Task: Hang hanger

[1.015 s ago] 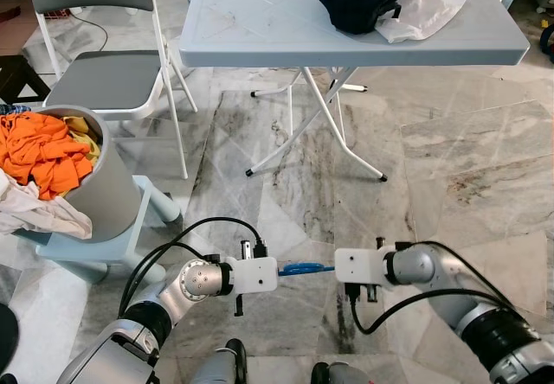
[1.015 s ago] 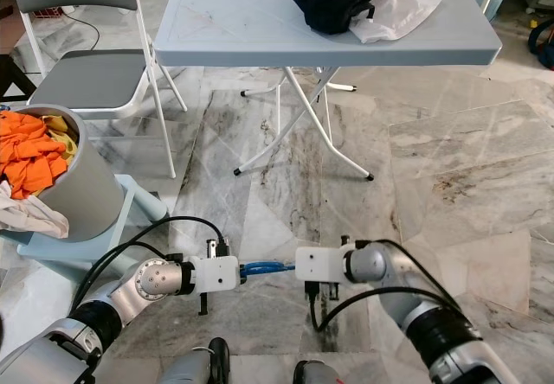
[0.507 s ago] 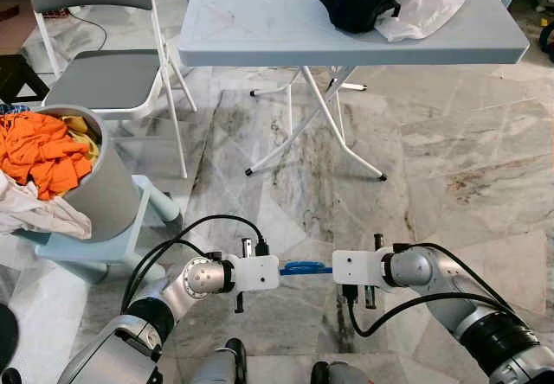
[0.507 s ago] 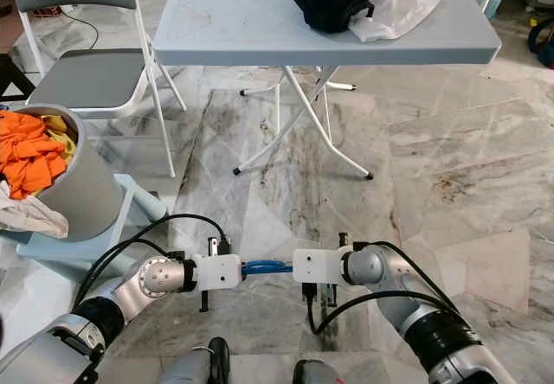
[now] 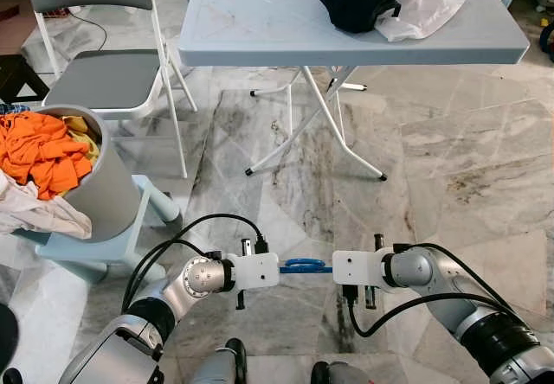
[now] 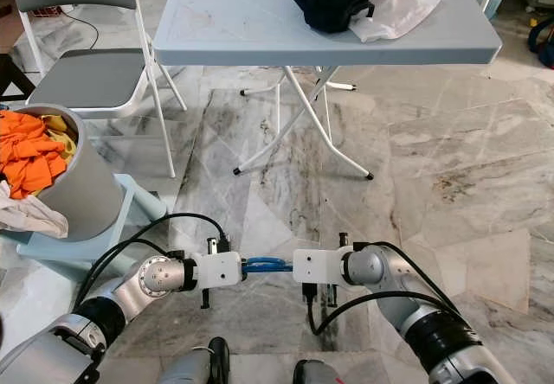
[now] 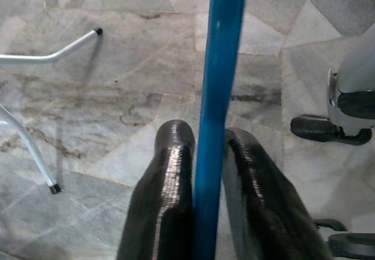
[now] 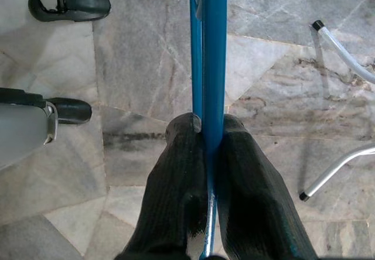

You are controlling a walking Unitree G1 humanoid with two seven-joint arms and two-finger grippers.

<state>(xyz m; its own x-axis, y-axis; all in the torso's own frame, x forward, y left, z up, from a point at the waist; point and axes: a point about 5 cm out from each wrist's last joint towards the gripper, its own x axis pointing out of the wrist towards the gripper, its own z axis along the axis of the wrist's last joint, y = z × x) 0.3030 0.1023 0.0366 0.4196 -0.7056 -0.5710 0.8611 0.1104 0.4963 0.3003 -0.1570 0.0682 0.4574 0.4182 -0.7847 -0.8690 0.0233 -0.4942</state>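
You had the blue hanger (image 5: 305, 265) pinched from both ends low over the marble floor (image 5: 467, 168), left end effector (image 7: 202, 149) and right end effector (image 8: 206, 132) each clenched on it, well short of the near edge of the gray tabletop (image 5: 260, 21).

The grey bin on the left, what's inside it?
The grey bin holds a heap of orange cloth with a bit of yellow cloth behind it; a white cloth drapes over its rim. Anything deeper is covered.
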